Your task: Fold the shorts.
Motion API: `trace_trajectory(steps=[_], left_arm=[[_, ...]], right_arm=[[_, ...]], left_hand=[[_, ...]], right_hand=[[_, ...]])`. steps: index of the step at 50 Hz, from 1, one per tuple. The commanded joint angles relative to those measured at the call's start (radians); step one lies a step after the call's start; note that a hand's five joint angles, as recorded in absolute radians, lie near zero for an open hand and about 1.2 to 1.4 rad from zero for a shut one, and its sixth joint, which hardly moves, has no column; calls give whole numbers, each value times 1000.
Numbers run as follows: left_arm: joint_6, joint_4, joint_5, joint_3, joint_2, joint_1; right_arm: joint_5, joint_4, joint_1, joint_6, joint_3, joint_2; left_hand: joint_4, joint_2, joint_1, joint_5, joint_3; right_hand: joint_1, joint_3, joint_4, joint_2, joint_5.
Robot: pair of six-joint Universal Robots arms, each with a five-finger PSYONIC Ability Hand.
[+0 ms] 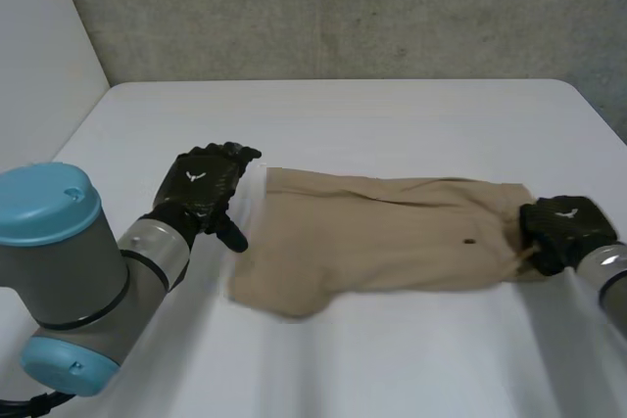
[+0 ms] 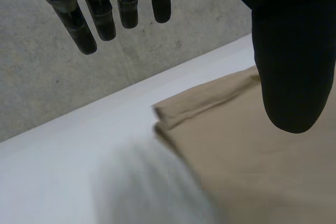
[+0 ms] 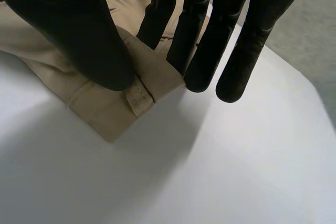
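Shorts (image 1: pixel 382 237) of tan cloth lie flat across the middle of the white desk (image 1: pixel 392 124). They look already doubled lengthwise into one long strip, with the leg hems at one end and the waistband at the other. Bare desk surrounds the shorts on every side.

The left hand (image 1: pixel 204 188) hovers just beside the hem end of the shorts. Its fingers are straight and spread away from the thumb, and it holds nothing. From the left wrist, the layered hem corner lies under the thumb and apart from it.

The right hand (image 1: pixel 563 227) sits on the waistband end of the shorts. From the right wrist, its thumb presses a raised ridge of waistband against the fingers, so it has that corner pinched. A belt loop (image 3: pixel 137 98) shows on the shorts just past the thumb. A small dark spot (image 1: pixel 469 240), perhaps a button, lies on the shorts a little in from the right hand.

The cloth looks light, soft and limp, so it will likely sag and drag if lifted by one point. The thick waistband and the stitched hem corners probably offer the firmest holds for bringing one end over the other.
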Motion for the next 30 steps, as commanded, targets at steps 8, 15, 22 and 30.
trace_trajectory(steps=[8, 15, 22, 30], left_arm=[[-2, -3, 0, -59, 87, 19], [-3, -1, -1, -58, 92, 16], [-5, -3, -1, -61, 106, 16], [-3, -3, -1, -55, 116, 21]], right_arm=[[1, 282, -18, -344, -201, -98], [-7, 279, 270, -332, -378, -82], [-83, 236, 640, -332, -471, 78], [-242, 227, 723, -251, -474, 251]], left_hand=[[-30, -26, -19, -48, -39], [-30, -26, -19, -48, -39], [-30, -26, -19, -48, -39], [-30, -26, -19, -48, -39]], right_hand=[[505, 225, 206, 225, 276], [505, 225, 206, 225, 276], [505, 225, 206, 225, 276], [-35, -314, -334, -315, -264]])
